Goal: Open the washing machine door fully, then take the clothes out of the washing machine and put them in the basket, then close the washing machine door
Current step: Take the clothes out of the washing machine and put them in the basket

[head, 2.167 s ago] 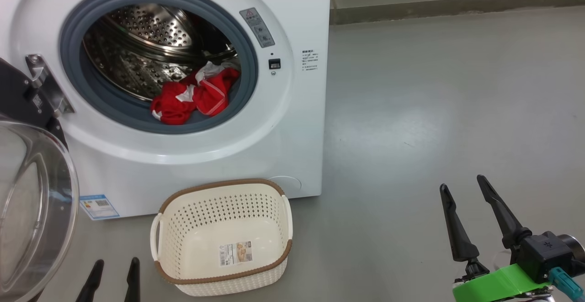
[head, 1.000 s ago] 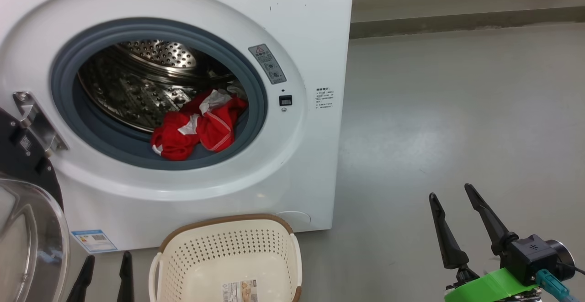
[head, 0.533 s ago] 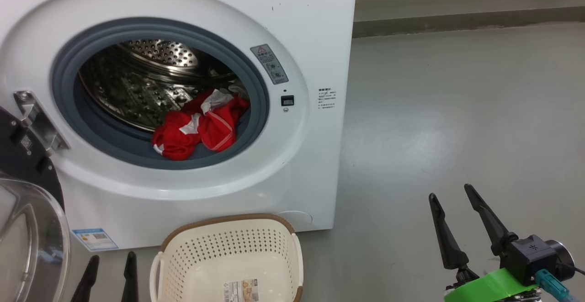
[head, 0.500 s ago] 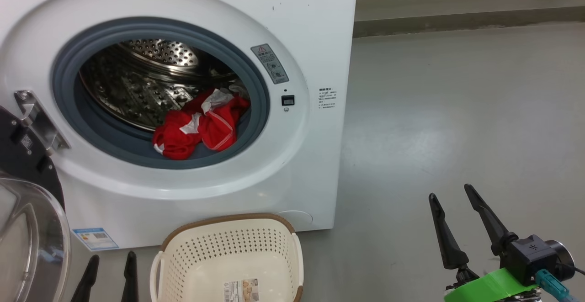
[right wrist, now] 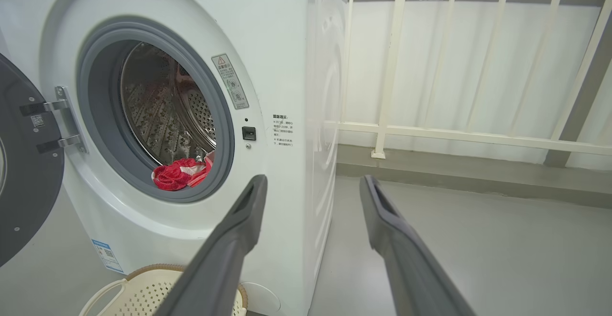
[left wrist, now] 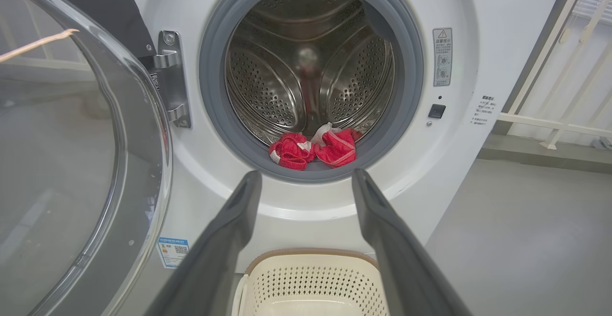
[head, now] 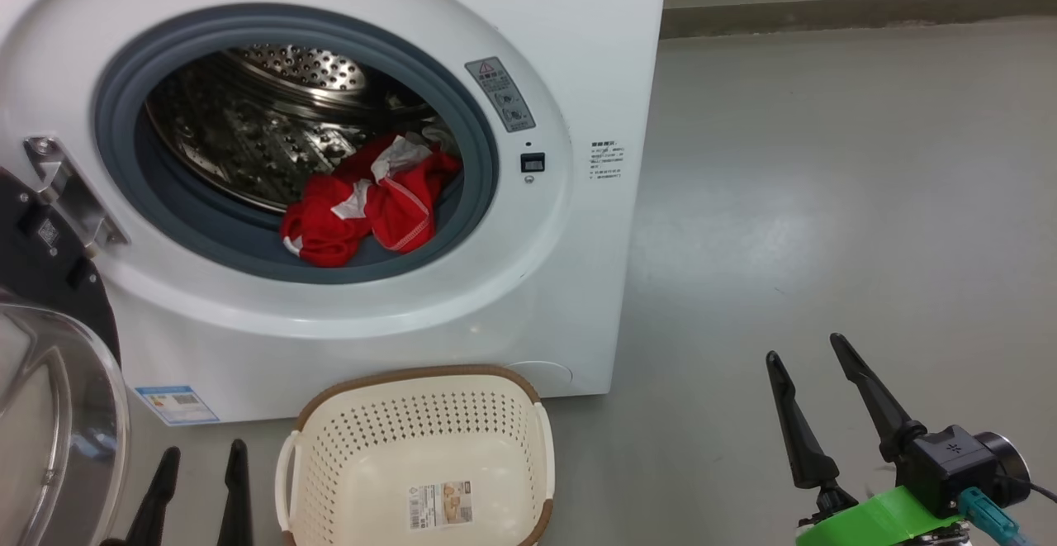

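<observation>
One washing machine (head: 578,50) stands here, with one round door (head: 49,414) hung left of its opening. Inside the machine lies one red-and-white heap of clothes (head: 372,207); how many pieces are in it I cannot tell. One basket (head: 413,374) sits just in front of the machine. On the machine's front I count one grey warning sticker (head: 506,106) and one blue label (head: 177,404). There are two claws before the machine, the left claw (head: 206,448) and the right claw (head: 804,347), with two fingers (head: 797,422) each.
</observation>
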### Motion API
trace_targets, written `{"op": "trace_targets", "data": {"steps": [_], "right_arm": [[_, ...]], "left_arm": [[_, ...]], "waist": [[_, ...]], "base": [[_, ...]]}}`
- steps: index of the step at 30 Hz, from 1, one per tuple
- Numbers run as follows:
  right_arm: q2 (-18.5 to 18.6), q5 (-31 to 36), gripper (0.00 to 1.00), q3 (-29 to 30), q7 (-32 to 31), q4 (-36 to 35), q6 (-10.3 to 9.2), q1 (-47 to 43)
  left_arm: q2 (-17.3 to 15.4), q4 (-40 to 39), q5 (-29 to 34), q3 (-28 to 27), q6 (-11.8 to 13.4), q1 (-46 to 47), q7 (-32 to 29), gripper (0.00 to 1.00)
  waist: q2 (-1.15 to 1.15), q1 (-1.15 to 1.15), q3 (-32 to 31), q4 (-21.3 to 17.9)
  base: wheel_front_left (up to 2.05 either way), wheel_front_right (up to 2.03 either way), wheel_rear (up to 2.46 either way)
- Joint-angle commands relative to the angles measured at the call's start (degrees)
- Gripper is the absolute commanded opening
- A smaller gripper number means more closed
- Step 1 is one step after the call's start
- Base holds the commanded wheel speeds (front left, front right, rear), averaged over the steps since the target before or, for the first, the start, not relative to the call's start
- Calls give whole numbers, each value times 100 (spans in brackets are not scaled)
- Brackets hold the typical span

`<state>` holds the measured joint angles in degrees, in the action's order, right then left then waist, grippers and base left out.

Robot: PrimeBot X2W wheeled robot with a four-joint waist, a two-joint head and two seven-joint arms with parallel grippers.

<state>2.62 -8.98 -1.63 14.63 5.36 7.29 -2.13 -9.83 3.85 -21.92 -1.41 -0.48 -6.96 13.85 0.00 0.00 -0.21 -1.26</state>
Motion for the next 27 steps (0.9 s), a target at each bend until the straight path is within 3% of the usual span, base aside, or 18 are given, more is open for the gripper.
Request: {"op": "trace_targets", "data": {"steps": [1,15,27], "right_arm": [[26,33,100,-169,37,-141,20,260],[26,157,100,-206,37,-296,20,747],[41,311,100,-214,37,-488,20,1248]], "left_arm": [[-53,-126,-15,-169,32,345,13,100],[19,346,54,97,15,1772,28,100],[121,1159,161,144,-186,3477,108,100]], "waist": [[0,0,54,20],[0,0,992,198],[0,0,2054,331]], "base": [[0,0,0],[0,0,0],[0,0,0]]}}
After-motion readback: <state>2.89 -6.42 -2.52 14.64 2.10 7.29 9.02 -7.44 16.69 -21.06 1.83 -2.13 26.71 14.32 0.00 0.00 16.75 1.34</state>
